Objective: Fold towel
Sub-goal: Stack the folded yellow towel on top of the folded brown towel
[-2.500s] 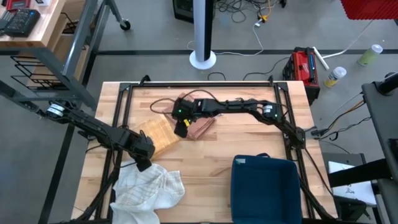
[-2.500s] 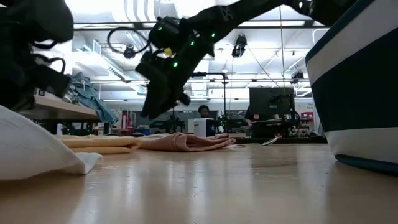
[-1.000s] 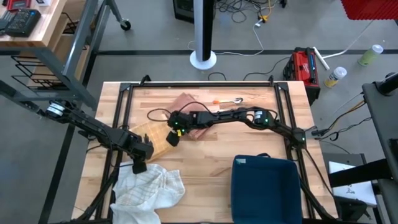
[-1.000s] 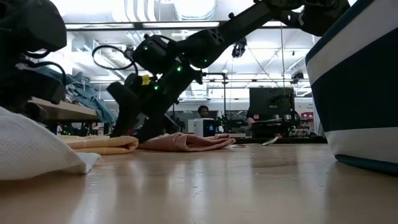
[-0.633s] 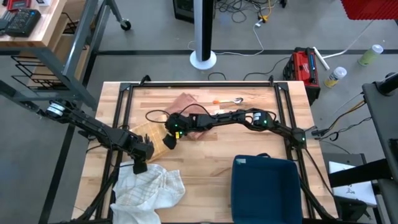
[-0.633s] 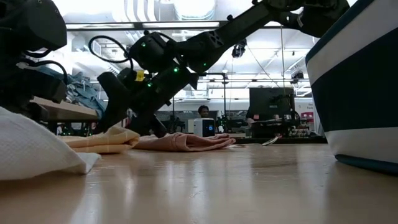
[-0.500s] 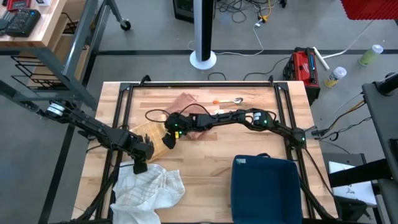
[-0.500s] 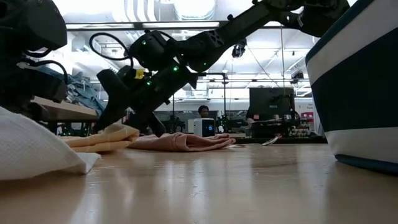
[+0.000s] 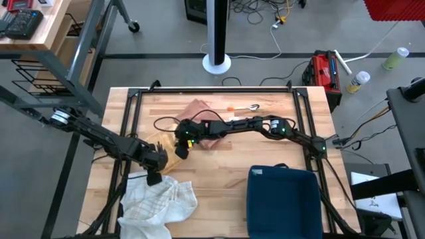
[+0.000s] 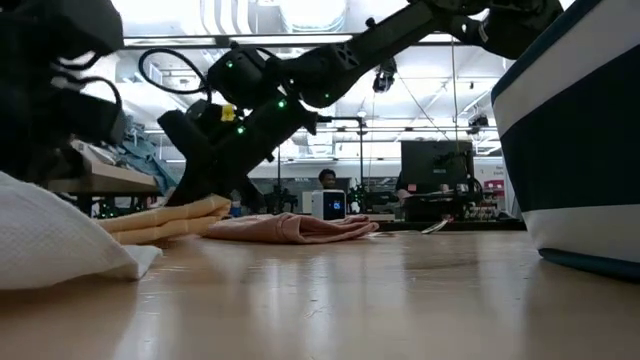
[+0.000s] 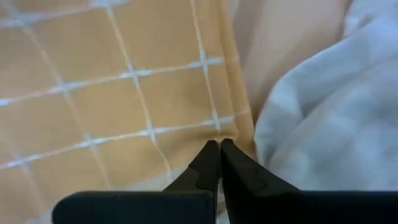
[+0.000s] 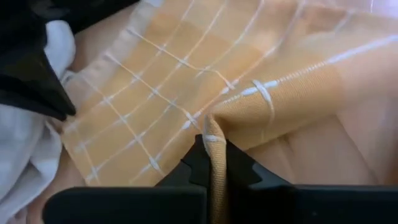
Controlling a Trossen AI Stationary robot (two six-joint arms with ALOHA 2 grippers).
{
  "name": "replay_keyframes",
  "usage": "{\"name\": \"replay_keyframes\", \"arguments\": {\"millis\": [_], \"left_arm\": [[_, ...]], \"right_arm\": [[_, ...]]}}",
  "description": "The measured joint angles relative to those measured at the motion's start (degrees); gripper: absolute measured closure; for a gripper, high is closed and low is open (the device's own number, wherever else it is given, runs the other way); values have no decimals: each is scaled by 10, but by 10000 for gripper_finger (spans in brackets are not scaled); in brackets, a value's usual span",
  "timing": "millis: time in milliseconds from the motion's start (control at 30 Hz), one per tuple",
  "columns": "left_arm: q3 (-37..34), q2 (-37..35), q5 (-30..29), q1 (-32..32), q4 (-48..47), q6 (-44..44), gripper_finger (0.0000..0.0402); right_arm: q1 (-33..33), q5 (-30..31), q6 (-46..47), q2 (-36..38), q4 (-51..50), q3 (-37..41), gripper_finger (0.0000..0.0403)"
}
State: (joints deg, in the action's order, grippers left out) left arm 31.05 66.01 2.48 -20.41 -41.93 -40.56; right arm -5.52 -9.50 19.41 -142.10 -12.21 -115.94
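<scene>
— Where is the towel, and what have you got hold of?

— The yellow-orange checked cloth towel [image 9: 163, 143] lies on the pale wooden-slat worktop [image 9: 226, 169], out toward nine o'clock from the middle; my right end effector [image 9: 180, 151] is pinched tight on a raised fold of its edge, the cloth standing up between my fingers [image 12: 200, 163] in my right wrist view; seen level across the worktop, that edge is lifted off the layer beneath [image 10: 190, 215].

— And your left end effector?

— My left end effector [image 9: 155, 174] sits at the towel's near corner, at about seven o'clock from the right one; its fingers [image 11: 208, 165] are pressed together with the tips right at the towel's hem [image 11: 217, 127]; whether any cloth is caught between them I cannot tell.

— What else is around?

— A crumpled white cloth [image 9: 158, 202] touches the towel at its six o'clock side; a pinkish folded cloth [image 9: 206, 129] lies under my right arm, at three o'clock from the towel; a dark blue fabric bin [image 9: 284, 202] stands well apart at five o'clock.
</scene>
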Motion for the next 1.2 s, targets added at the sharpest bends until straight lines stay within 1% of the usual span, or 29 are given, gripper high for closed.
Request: {"name": "replay_keyframes", "arguments": {"millis": [100, 200, 233, 367, 533, 667, 867, 967, 1133, 1200], "left_arm": [[23, 0, -5, 0, -30, -7, 401], [42, -1, -22, 0, -56, -9, 400], [47, -1, -30, 0, -68, -9, 399], [68, -1, -75, 0, -111, -9, 400], [82, -2, -125, 0, -136, -16, 396], [83, -2, -129, 0, -133, -20, 392], [79, -2, -129, 0, -116, -31, 399], [82, -2, -109, 0, -104, -35, 398], [86, -2, -61, 0, -105, -49, 382], [86, -2, -59, -1, -104, -52, 375]], "right_arm": [[0, 0, -27, 14, -36, -14, 399], [-1, 6, -46, 32, -73, -33, 399], [-1, 8, -53, 35, -84, -40, 400], [-4, 50, -75, 37, -126, -71, 401], [-17, 71, -88, 38, -153, -100, 402], [-34, 71, -88, 38, -190, -112, 402], [-43, 78, -89, 37, -202, -112, 403], [-43, 78, -90, 37, -200, -112, 403], [-43, 83, -90, 37, -201, -112, 403], [-45, 87, -92, 37, -201, -112, 403]]}}
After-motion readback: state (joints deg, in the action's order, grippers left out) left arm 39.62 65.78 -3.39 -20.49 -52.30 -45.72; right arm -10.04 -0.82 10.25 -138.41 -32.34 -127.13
